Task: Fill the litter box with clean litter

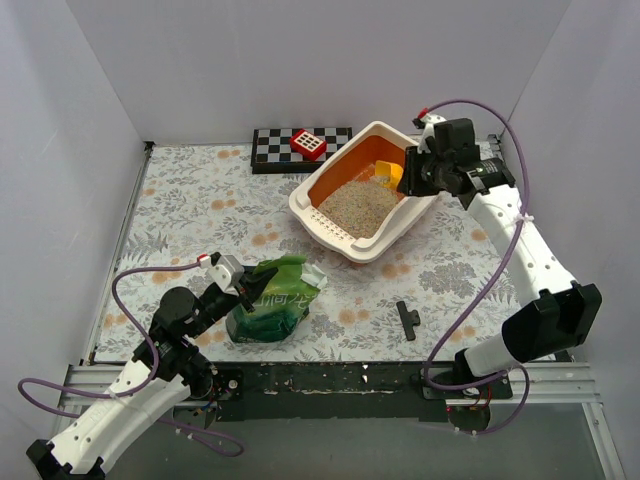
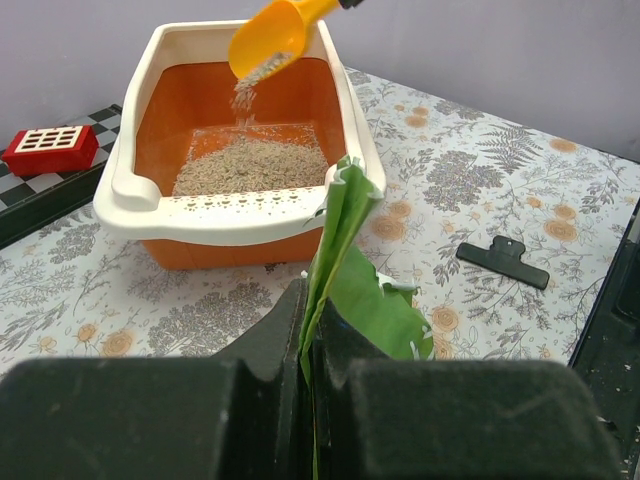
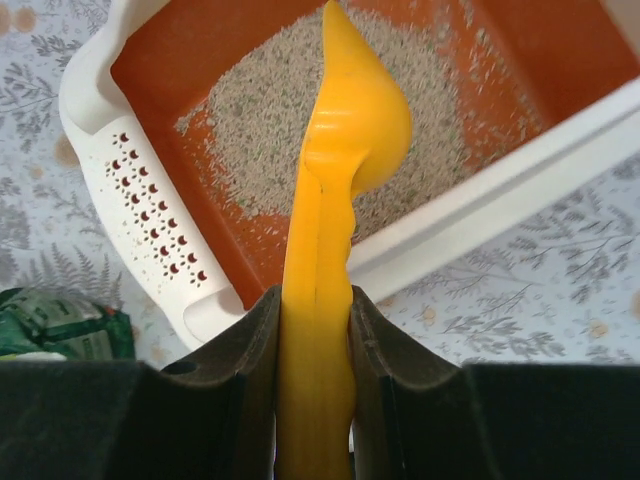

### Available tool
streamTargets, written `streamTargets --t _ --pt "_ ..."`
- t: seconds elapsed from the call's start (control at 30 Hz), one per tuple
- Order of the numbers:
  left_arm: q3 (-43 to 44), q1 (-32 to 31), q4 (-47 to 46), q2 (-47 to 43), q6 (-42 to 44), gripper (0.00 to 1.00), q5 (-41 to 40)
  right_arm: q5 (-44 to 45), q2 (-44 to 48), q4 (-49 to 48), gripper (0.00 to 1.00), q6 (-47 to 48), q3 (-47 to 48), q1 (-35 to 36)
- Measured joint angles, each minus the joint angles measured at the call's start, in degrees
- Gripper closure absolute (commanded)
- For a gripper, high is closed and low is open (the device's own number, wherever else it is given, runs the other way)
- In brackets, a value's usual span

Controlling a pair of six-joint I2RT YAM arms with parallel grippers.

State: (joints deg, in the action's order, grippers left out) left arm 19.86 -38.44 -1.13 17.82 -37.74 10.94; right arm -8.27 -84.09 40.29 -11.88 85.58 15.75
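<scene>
**Inspector:** Step in hand?

**Officer:** Pouring. The right gripper (image 3: 315,310), fingers clamped on the orange scoop (image 3: 355,130) by its handle, tips it over the litter box (image 1: 330,225), far-centre on the table (image 1: 200,200). Clean litter (image 2: 250,165) falls onto a partial layer inside.

**Inspector:** The left?

**Officer:** The left gripper (image 2: 308,320) has its fingers pinched on the green bag (image 2: 345,230) at its rim. Next, in my judgement: empty the scoop, then carry it to the bag for another load.

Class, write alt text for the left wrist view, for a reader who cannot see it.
An orange scoop tips clean litter into the litter box, orange inside with a cream rim. In front, the left tool is shut on the upright edge of a green bag; a black clip lies on the flowered table to the right.
</scene>
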Motion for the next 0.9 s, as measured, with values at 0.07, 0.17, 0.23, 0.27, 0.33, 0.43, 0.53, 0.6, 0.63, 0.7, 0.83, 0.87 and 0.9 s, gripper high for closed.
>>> streamTargets --t 0.07,0.17,0.23,0.27,0.33,0.43,0.53,0.6,0.63,0.7,0.83,0.87,0.9 --pt "0.0 0.0 0.0 0.13 -0.02 1.0 -0.02 5.68 -0.66 1.31 0.99 3.5 3.65 3.87" --pt "0.0 0.0 0.02 0.13 -0.17 1.0 -0.04 14.25 -2.14 3.17 0.99 7.52 8.28 9.27" --pt "0.0 0.0 0.07 0.13 -0.24 1.0 -0.09 18.93 -2.91 3.78 0.99 9.25 9.38 11.69" --pt "0.0 0.0 0.09 0.13 -0.31 1.0 -0.11 21.77 -3.43 4.59 0.99 9.86 9.86 12.94" --pt "0.02 0.0 0.13 0.13 -0.72 1.0 -0.33 26.16 -4.33 6.19 0.99 10.67 10.38 14.78" --pt "0.13 0.0 0.33 0.26 -1.55 1.0 -0.81 30.49 -4.48 7.98 0.99 11.13 10.6 16.83" --pt "0.72 0.0 0.83 1.01 -2.25 1.0 -0.94 32.44 -4.11 9.35 0.99 11.17 12.17 17.79" --pt "1.31 0.0 1.44 1.9 -3.21 1.0 -1.05 33.68 -2.67 9.31 0.99 10.56 12.48 17.81" --pt "1.81 0.0 1.97 2.62 -3.78 1.0 -1.14 34.42 -1.38 9.33 0.99 10.19 12.44 17.75" --pt "3.28 0.0 3.26 4.5 -5.03 1.0 -1.36 35.8 2.14 8.98 0.99 9.09 11.85 17.73" --pt "5.07 0.0 4.85 7.43 -7.04 1.0 -1.57 38.69 10.95 9.11 0.99 5.18 9.86 16.9" --pt "5.4 0.02 5.2 7.89 -7.41 1.0 -1.57 39.04 12.7 8.96 0.99 3.89 9.27 16.37" --pt "5.55 0.0 5.38 8.17 -7.76 1.0 -1.57 39.47 14.67 8.85 0.99 2.25 8.2 15.54"
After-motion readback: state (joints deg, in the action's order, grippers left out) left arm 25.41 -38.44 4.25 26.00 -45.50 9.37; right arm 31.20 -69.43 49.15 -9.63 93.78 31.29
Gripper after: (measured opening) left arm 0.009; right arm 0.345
